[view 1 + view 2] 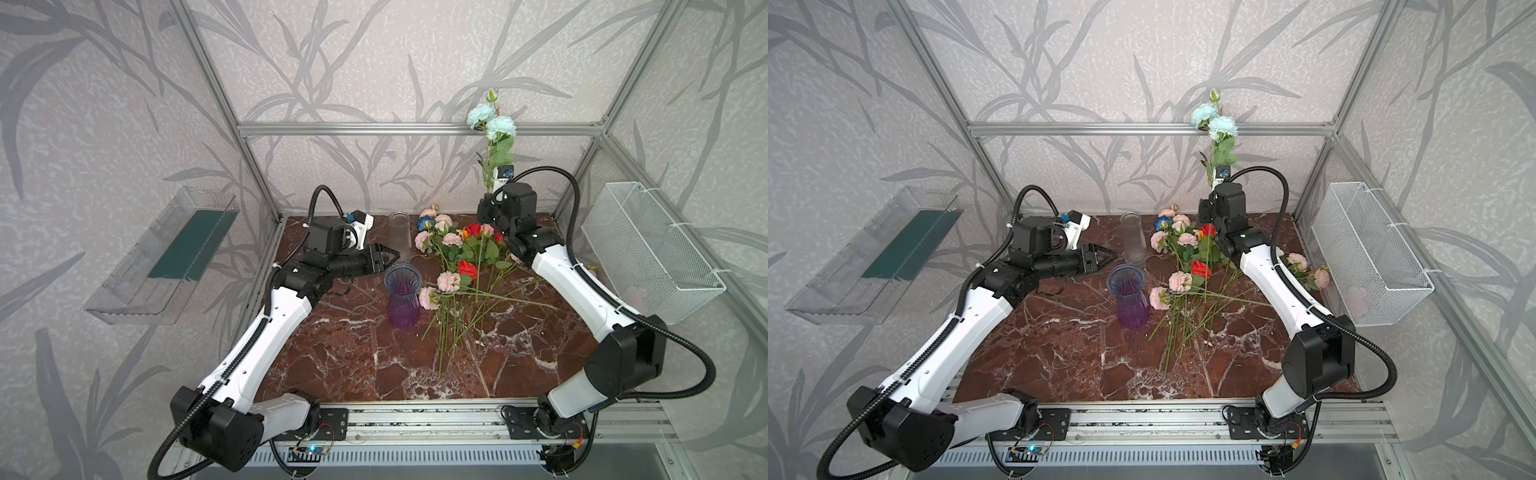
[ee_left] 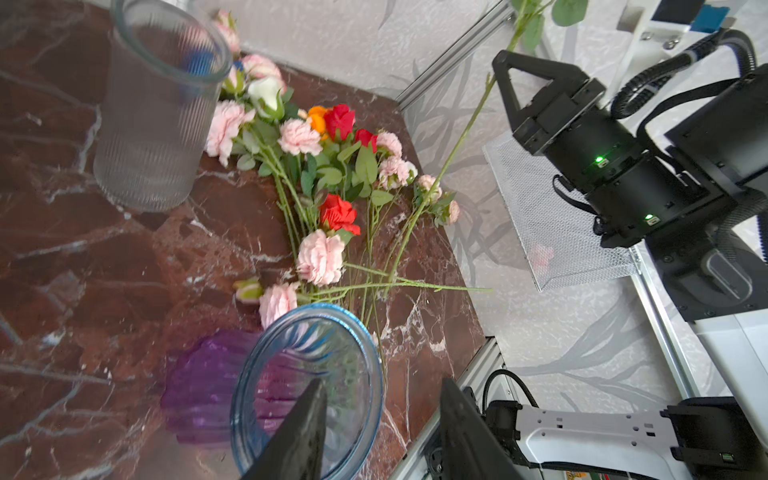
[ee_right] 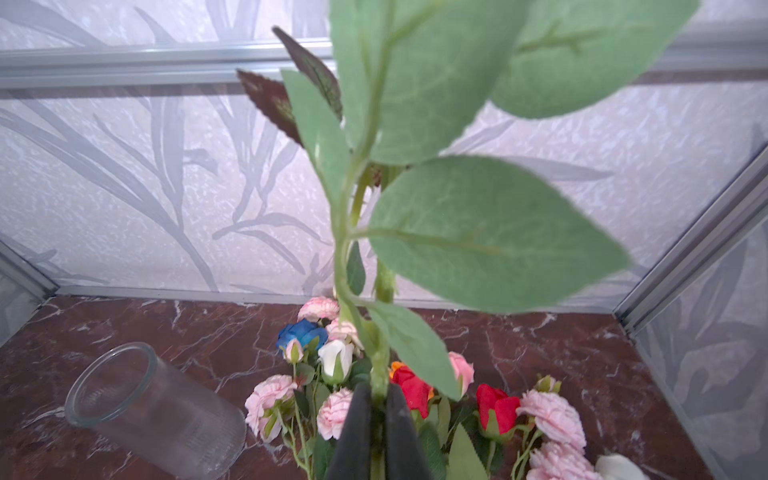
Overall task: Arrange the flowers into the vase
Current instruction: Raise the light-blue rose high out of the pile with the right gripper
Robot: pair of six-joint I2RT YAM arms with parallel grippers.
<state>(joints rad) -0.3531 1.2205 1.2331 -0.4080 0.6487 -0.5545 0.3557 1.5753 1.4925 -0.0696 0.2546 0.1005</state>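
Pale teal artificial blooms on a long, leafy green stem [image 1: 492,120] are being held upright, high over the back right of the tabletop, by the right gripper [image 3: 377,399]. Its jaws are being pressed shut on the stem well up its length, below the leaves. This is judged to leave the lower stem [image 2: 457,141] hanging free so that it can be lowered end-first into a narrow opening. The stem is being kept near vertical, probably so it can be carried over to a vase without being dragged through the heap.

The other flowers [image 1: 457,257], pink, red, orange, blue and cream, are being left in a loose heap on the red-brown marble tabletop [image 1: 332,353], their stems fanning towards the front. No flowers are being shown in either vase.

The left gripper [image 1: 392,253] is being held partly open and empty, just beside the blue rim of the ribbed purple glass vase [image 1: 402,299] and in front of the clear ribbed glass cylinder [image 1: 400,237]. It is judged to be placed there to steady the purple vase; whether it is touching the rim cannot be told.
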